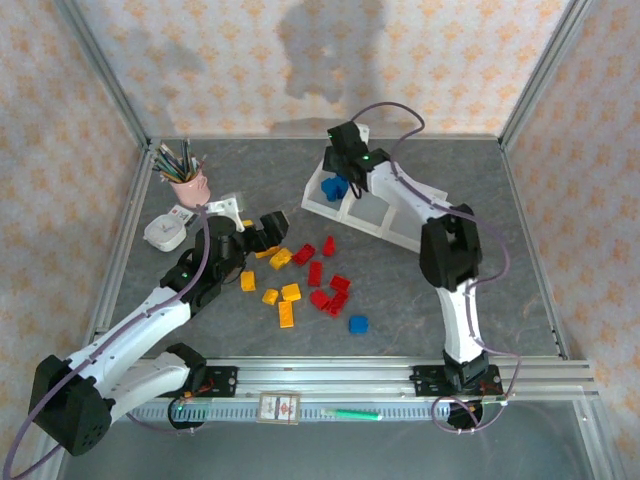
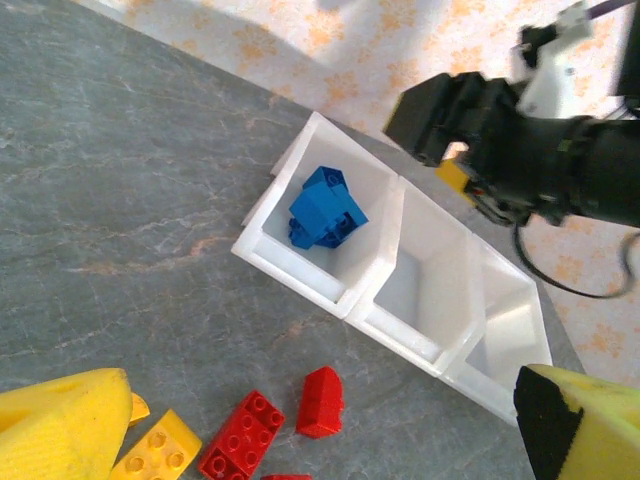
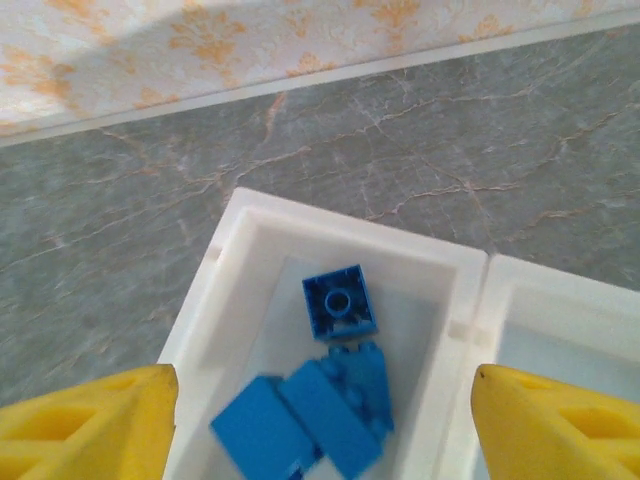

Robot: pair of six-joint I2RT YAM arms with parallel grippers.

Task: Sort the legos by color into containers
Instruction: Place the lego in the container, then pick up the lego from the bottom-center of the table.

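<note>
The white three-compartment tray (image 1: 345,213) lies at the back middle of the table. Its left compartment holds several blue bricks (image 3: 340,303). My right gripper (image 3: 320,385) hangs open just above that compartment, nothing between its yellow fingers (image 3: 90,425). The middle and right compartments (image 2: 425,290) look empty. Red bricks (image 1: 325,285), yellow bricks (image 1: 285,295) and one blue brick (image 1: 358,324) lie loose on the table's middle. My left gripper (image 1: 272,228) is open above the pile's back-left edge, over a red brick (image 2: 321,402) and a yellow one (image 2: 158,451).
A pink cup of pencils (image 1: 186,180), a round white dish (image 1: 165,235) and a small white box (image 1: 225,208) stand at the back left. Patterned walls close off three sides. The metal rail (image 1: 400,375) runs along the near edge.
</note>
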